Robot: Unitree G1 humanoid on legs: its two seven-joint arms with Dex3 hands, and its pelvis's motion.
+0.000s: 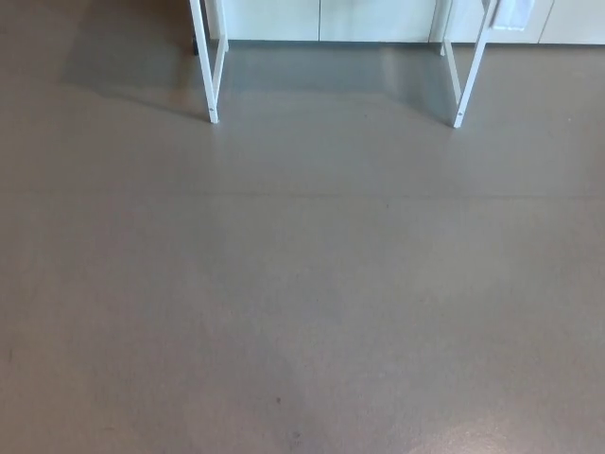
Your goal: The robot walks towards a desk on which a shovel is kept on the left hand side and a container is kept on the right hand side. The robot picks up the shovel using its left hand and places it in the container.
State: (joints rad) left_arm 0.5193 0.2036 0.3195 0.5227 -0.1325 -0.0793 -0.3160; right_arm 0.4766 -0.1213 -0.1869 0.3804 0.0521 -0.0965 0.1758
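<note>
1. No text, label, brand, number or sign can be read anywhere in the head view.
2. The grey floor (302, 303) carries no markings or lettering.
3. The white table legs (210, 66) bear no print.
4. The pale panels (378, 19) along the top edge show no writing.

Only the desk's white legs (210, 66) show, perhaps.
</note>
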